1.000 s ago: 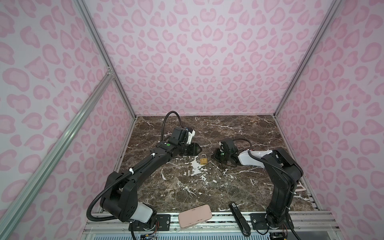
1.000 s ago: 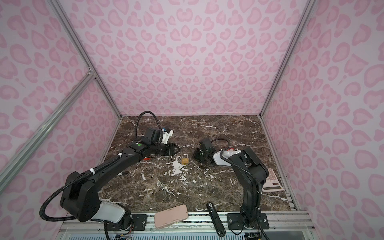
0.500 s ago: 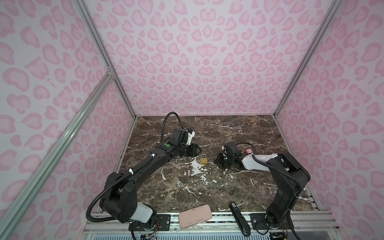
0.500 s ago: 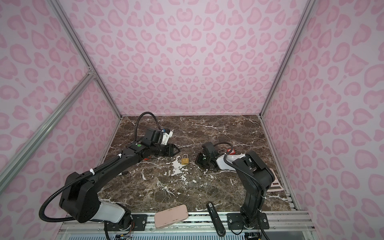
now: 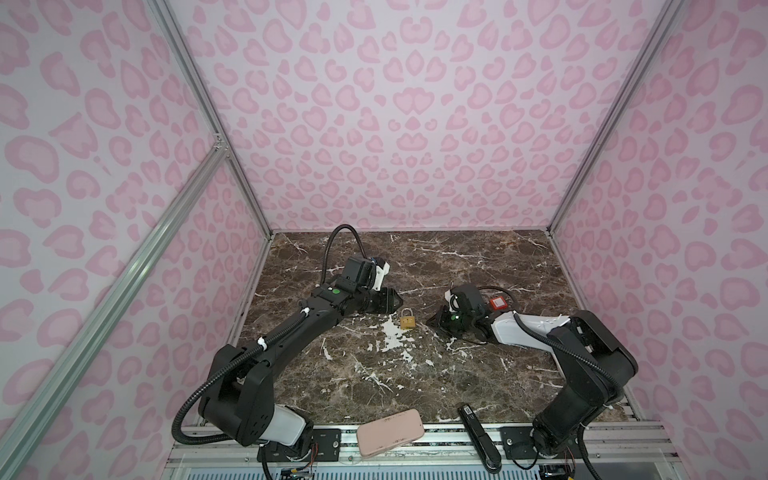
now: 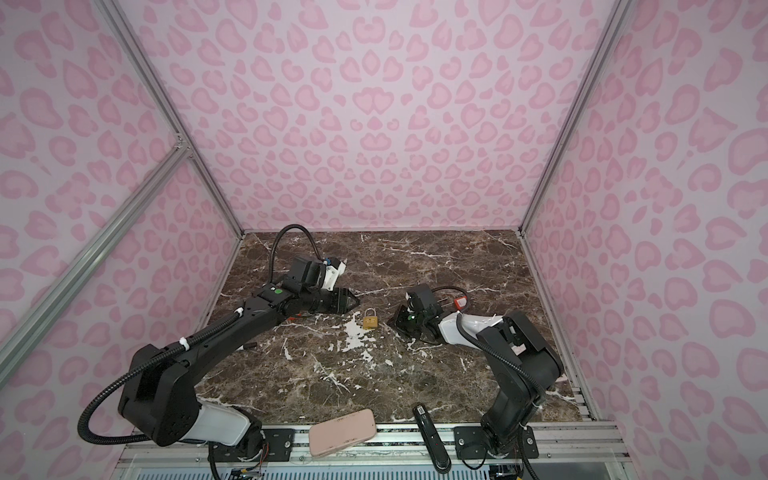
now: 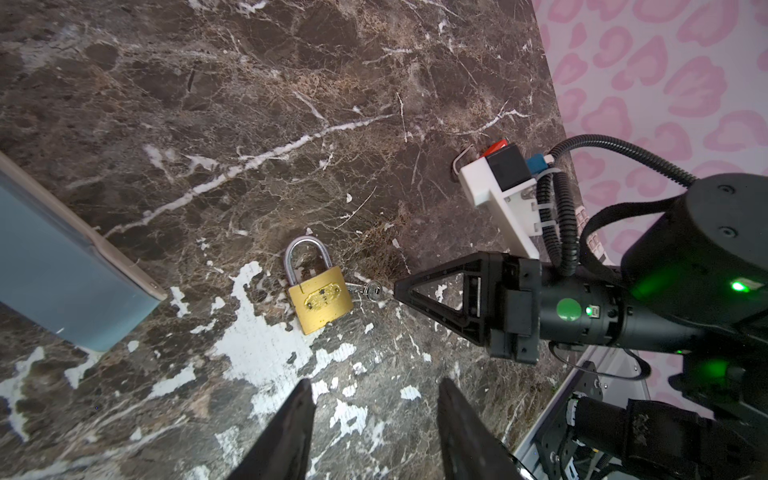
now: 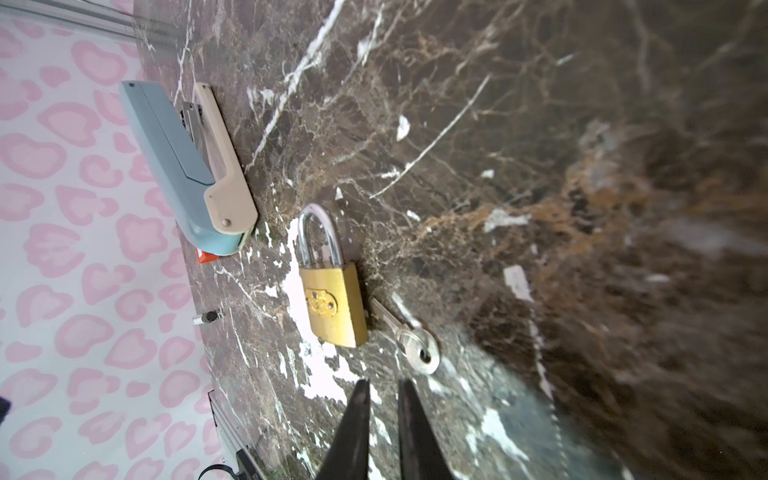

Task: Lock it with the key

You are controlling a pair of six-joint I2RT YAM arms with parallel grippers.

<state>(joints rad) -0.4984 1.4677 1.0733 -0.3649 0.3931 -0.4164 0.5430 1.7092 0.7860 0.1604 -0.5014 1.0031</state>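
A brass padlock (image 5: 407, 322) (image 6: 370, 322) lies flat mid-table, and both legs of its steel shackle meet the body. A small silver key (image 8: 419, 349) (image 7: 372, 289) lies on the marble beside the padlock (image 8: 334, 307) (image 7: 320, 305), its blade pointing at the side of the body. My right gripper (image 8: 383, 382) (image 5: 433, 325) sits just short of the key's head. Its jaws stand a narrow gap apart with nothing between them. My left gripper (image 7: 372, 382) (image 5: 397, 300) hovers open on the padlock's other side, holding nothing.
A blue and beige stapler (image 8: 183, 166) (image 7: 62, 282) lies near the padlock, under the left arm. A red item (image 5: 498, 302) sits behind the right wrist. A pink case (image 5: 390, 432) and a black tool (image 5: 478, 436) rest on the front rail.
The right arm's elbow has swung outward to the right and lower, and its jaws have parted slightly. The left arm and the padlock have not moved.
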